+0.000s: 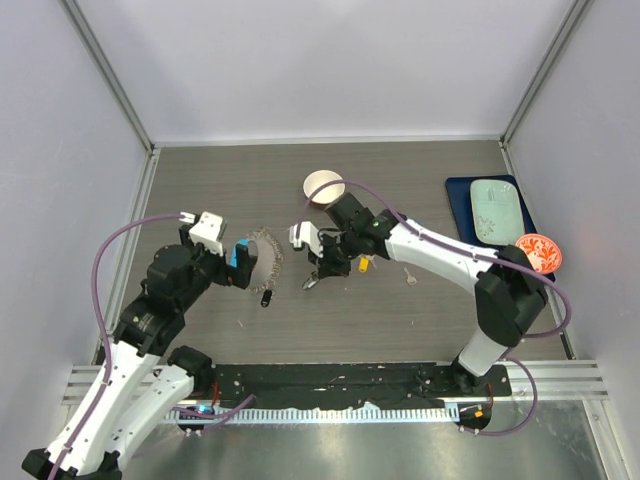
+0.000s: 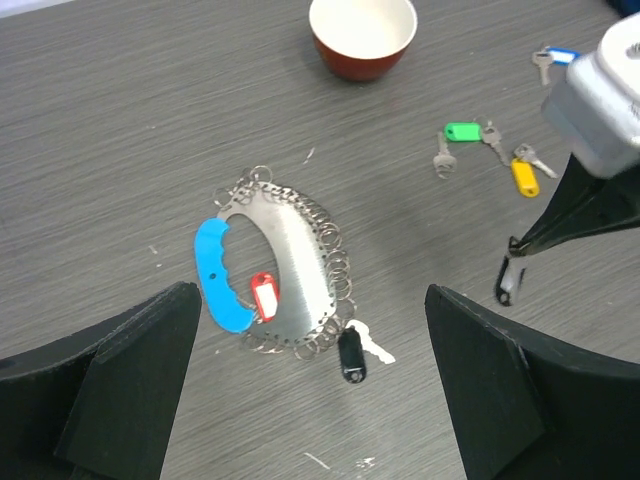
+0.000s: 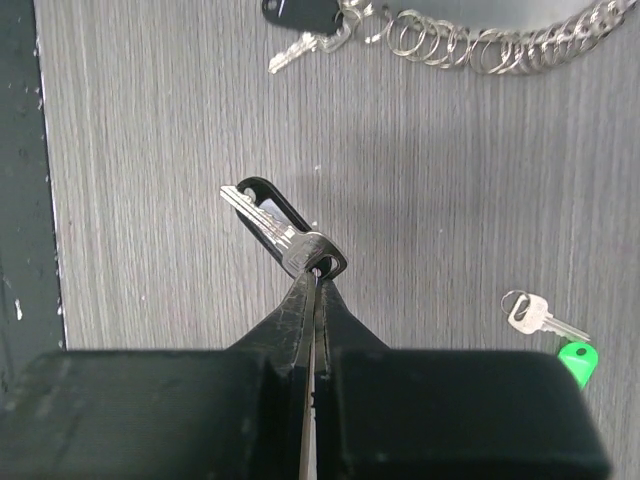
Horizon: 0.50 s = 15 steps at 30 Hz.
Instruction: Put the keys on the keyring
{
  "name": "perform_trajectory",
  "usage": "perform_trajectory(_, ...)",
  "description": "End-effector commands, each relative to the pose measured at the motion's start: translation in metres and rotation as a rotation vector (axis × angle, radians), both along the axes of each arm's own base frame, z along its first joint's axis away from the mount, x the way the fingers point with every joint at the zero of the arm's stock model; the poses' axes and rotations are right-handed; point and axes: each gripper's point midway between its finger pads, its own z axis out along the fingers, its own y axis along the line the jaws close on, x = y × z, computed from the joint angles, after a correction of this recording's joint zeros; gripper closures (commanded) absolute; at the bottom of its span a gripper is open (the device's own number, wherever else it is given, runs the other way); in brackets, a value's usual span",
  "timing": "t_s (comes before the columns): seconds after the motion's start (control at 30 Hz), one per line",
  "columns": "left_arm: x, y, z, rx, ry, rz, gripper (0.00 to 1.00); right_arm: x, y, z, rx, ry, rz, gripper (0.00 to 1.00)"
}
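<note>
The keyring (image 2: 290, 262) lies flat on the table, a loop of small silver rings with a curved blue tag (image 2: 217, 275); a red-tagged key (image 2: 263, 296) and a black-tagged key (image 2: 350, 354) hang on it. It also shows in the top view (image 1: 266, 254). My left gripper (image 2: 310, 400) is open above it, holding nothing. My right gripper (image 3: 317, 278) is shut on a silver key with a black tag (image 3: 283, 236), held just above the table to the right of the keyring (image 1: 318, 275). Green-tagged (image 2: 462, 131), yellow-tagged (image 2: 524, 178) and blue-tagged (image 2: 560, 57) keys lie loose.
A small white bowl (image 1: 322, 186) stands behind the right gripper. A blue tray (image 1: 462, 200) holding a pale green plate (image 1: 497, 210) and an orange patterned plate (image 1: 540, 252) are at the right. A plain key (image 3: 540, 317) lies near the green tag.
</note>
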Motion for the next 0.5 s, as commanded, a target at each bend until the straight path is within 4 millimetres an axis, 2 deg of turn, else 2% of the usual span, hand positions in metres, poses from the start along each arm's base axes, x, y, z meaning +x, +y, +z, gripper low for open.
perform_trajectory(0.0, -0.004, -0.021, 0.008, -0.125, 0.002, -0.071, 0.00, -0.001, 0.018, 0.017, 0.082, -0.079, -0.139, 0.97)
perform_trajectory(0.03, -0.006, -0.025, 0.008, -0.151, 0.013, -0.081, 0.00, -0.002, 0.024, 0.020, 0.110, -0.100, -0.157, 0.98)
perform_trajectory(0.07, -0.007, -0.028, 0.010, -0.176, 0.016, -0.091, 0.00, -0.002, 0.018, 0.010, 0.086, -0.102, -0.216, 0.98)
perform_trajectory(0.13, -0.010, -0.033, 0.004, -0.232, 0.057, -0.088, 0.00, -0.001, 0.020, 0.014, 0.141, -0.067, -0.334, 0.98)
perform_trajectory(0.17, -0.010, -0.034, 0.004, -0.251, 0.057, -0.083, 0.00, -0.004, 0.010, -0.001, 0.119, -0.054, -0.393, 0.98)
perform_trajectory(0.23, -0.012, -0.036, -0.006, -0.297, 0.093, -0.062, 0.00, -0.005, 0.012, 0.000, 0.177, -0.022, -0.487, 0.99)
perform_trajectory(0.27, -0.012, -0.037, -0.007, -0.318, 0.099, -0.055, 0.00, -0.009, 0.004, -0.014, 0.152, -0.023, -0.523, 0.99)
perform_trajectory(0.33, -0.013, -0.039, -0.017, -0.353, 0.134, -0.044, 0.00, -0.010, 0.004, -0.018, 0.183, -0.019, -0.564, 0.99)
perform_trajectory(0.37, -0.012, -0.040, -0.018, -0.364, 0.135, -0.039, 0.00, -0.015, 0.001, -0.027, 0.168, 0.007, -0.587, 0.99)
perform_trajectory(0.47, -0.012, -0.042, -0.029, -0.381, 0.171, -0.028, 0.00, -0.010, -0.004, -0.041, 0.152, 0.015, -0.669, 0.99)
